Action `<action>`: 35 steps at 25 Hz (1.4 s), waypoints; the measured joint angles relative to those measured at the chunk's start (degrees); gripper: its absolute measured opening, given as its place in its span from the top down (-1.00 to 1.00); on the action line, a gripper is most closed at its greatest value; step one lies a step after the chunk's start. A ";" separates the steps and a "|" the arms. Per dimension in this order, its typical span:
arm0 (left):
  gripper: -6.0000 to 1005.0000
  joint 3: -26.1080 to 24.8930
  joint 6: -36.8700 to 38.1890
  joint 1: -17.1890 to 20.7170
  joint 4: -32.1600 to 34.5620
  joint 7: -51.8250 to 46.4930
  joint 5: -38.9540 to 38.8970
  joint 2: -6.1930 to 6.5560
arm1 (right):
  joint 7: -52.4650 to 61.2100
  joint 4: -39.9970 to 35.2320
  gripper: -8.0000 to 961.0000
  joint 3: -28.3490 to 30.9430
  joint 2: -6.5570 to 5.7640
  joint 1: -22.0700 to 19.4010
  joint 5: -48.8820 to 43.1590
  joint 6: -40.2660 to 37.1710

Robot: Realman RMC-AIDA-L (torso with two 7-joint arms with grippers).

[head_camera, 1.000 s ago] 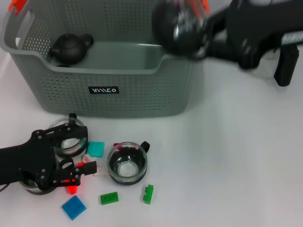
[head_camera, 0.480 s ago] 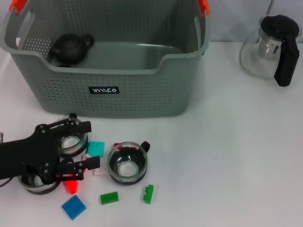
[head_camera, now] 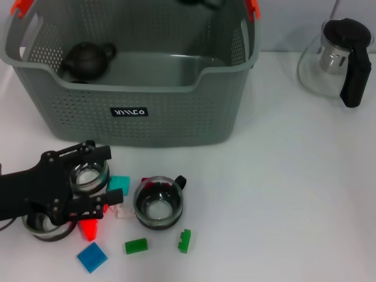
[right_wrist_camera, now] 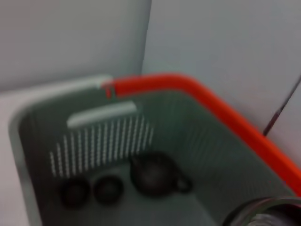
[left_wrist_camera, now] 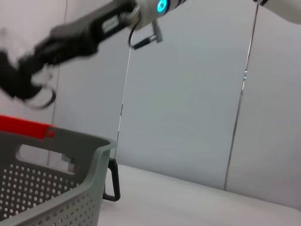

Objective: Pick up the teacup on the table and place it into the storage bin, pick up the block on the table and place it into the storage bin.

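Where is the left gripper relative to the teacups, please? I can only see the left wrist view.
Observer: In the head view, the left gripper is open at the table's near left, with a glass teacup below its empty fingers.
Operator: What is inside the bin?
Observer: The right gripper is above the storage bin, and its wrist view shows a dark teapot on the bin floor.
Operator: Are any blocks on the table?
Observer: Yes, several, including a blue block and a green block near the front edge.
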 joint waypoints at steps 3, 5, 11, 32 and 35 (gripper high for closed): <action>-0.73 0.00 0.00 0.18 0.00 -0.01 -0.25 -0.08 | -0.40 7.13 0.87 -4.37 0.12 2.51 -1.91 6.04; -0.73 0.00 0.00 0.23 0.00 -0.02 -0.27 -0.10 | -0.57 11.80 0.87 -7.67 0.16 3.44 -1.92 10.98; -0.73 0.00 -0.04 0.31 -0.04 0.01 -0.63 -0.21 | -1.07 23.15 0.87 -12.27 0.35 5.60 0.29 22.62; -0.73 0.13 -0.15 0.43 -0.44 0.32 -0.59 -0.77 | -2.95 32.57 0.87 -13.28 0.49 4.82 6.19 28.97; -0.73 0.26 -0.09 0.42 -0.44 0.33 -0.71 -0.78 | -2.98 32.66 0.87 -13.14 0.39 4.77 6.19 28.12</action>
